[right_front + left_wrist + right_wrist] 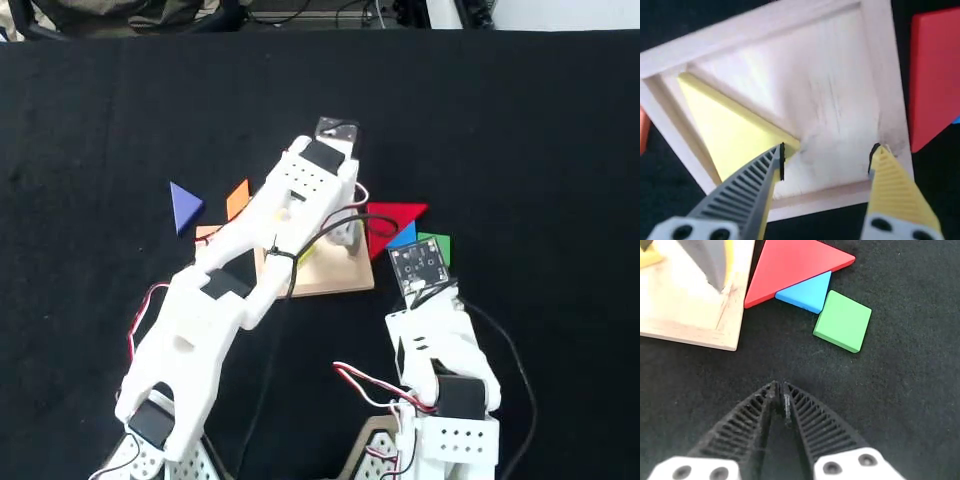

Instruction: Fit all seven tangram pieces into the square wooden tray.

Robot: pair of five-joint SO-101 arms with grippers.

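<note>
L claw (828, 155): released, empty, over tray (765, 27); one tip by yellow tri's corner.
Tray: yellow tri (725, 120) sat flat in a corner; rest of floor bare.
R claw (780, 389): clenched, empty, above counter (900, 405).
Key relation: red tri (790, 265), light-blue tri (807, 290), green sq (842, 320) lay ahead of R claw, beside tray; R arm nearer. Red's long edge touched light-blue.
Views: high view added dark-blue tri (185, 205) + orange pcs (237, 198) on tray's other side, nearer L arm. L wrist view gave yellow's seating, mostly under the arm from above.

Most of the tray (335, 278) hidden under left arm (300, 195); red triangle (935, 75) cropped
</note>
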